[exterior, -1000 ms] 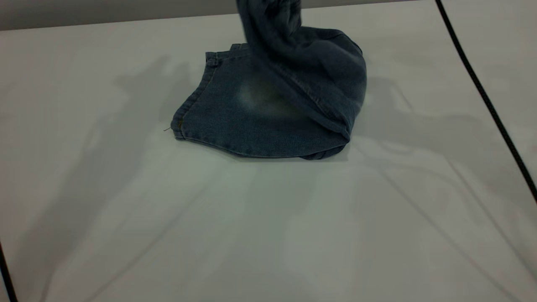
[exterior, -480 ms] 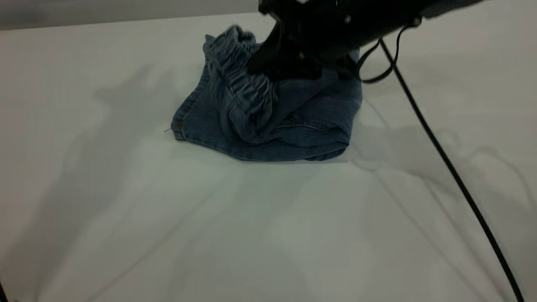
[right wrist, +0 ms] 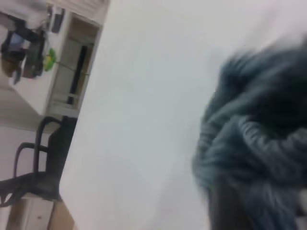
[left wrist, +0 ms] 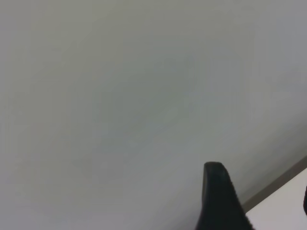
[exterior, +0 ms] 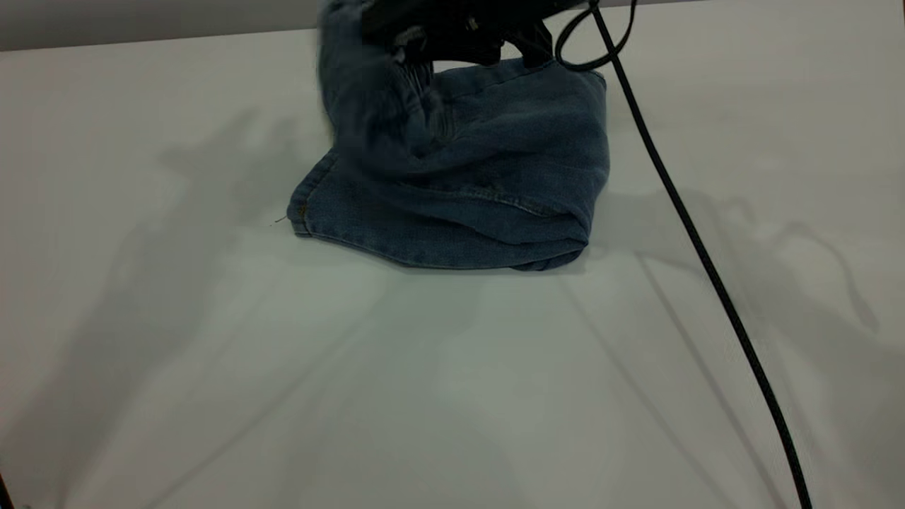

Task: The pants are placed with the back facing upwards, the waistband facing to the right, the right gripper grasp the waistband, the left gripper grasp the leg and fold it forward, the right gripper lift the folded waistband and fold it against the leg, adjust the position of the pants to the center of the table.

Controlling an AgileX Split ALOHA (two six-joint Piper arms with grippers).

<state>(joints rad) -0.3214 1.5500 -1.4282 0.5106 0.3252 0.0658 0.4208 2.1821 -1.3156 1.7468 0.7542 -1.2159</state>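
So there was one pair of short blue washed-denim pants (exterior: 459, 184) on the wide, plain white tabletop (exterior: 212, 367), lying in a folded heap toward its far edge, left of the black cable (exterior: 693, 233). At the heap's left end a stitched hem edge rested flat on the table; the near fold ran along the front to a rounded corner on the right. I counted one gathered bunch of elastic waistband (exterior: 382, 85) raised above the left half of the heap, and my right gripper (exterior: 452, 32), the black hand on its block mount, had its fingers clamped on that bunch at the top of the exterior view. In my right wrist view the same bunched denim (right wrist: 254, 143) filled the space by my fingers. One cable trailed from my right arm down across the table's right side. My left gripper's (left wrist: 220, 196) single visible finger hung over bare table; I could not tell how wide it stood.
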